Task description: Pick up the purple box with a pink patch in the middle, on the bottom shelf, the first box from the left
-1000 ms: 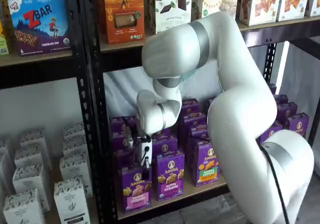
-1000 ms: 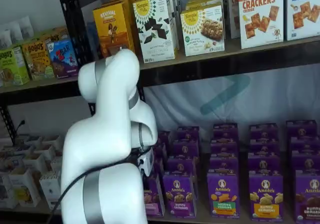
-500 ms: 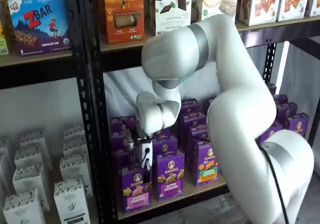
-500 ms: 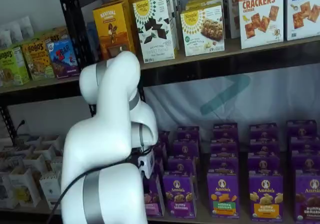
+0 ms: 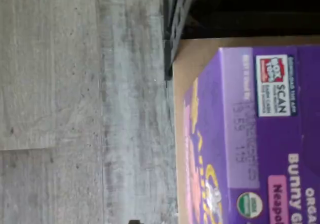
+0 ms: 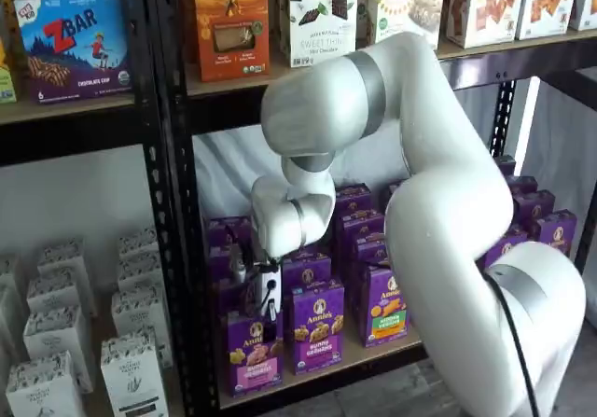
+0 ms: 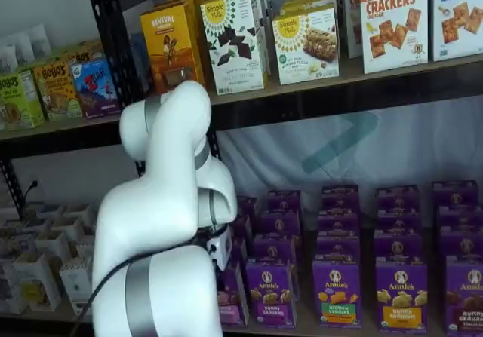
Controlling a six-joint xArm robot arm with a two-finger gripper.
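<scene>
The purple box with the pink patch (image 6: 254, 352) stands upright at the front of the bottom shelf (image 6: 373, 354), at the near end of the front row beside the dark upright post (image 6: 177, 249). Just to its side stands a similar purple box with a magenta patch (image 6: 315, 328), and further purple boxes line up behind and beyond. In a shelf view the same box (image 7: 229, 298) is half hidden behind the white arm (image 7: 162, 231).

The gripper (image 6: 265, 298) hangs directly above the box, its white body pointing down and its lower end at or just over the box's top edge; whether they touch cannot be told. The black fingers are not plainly separable, so I cannot tell whether they are spread or pressed together.

The wrist view looks down onto the box top (image 5: 260, 134), purple with a printed stamp and pink lettering, sitting on the tan shelf board (image 5: 182, 73), with the grey floor (image 5: 75, 103) beyond.
</scene>
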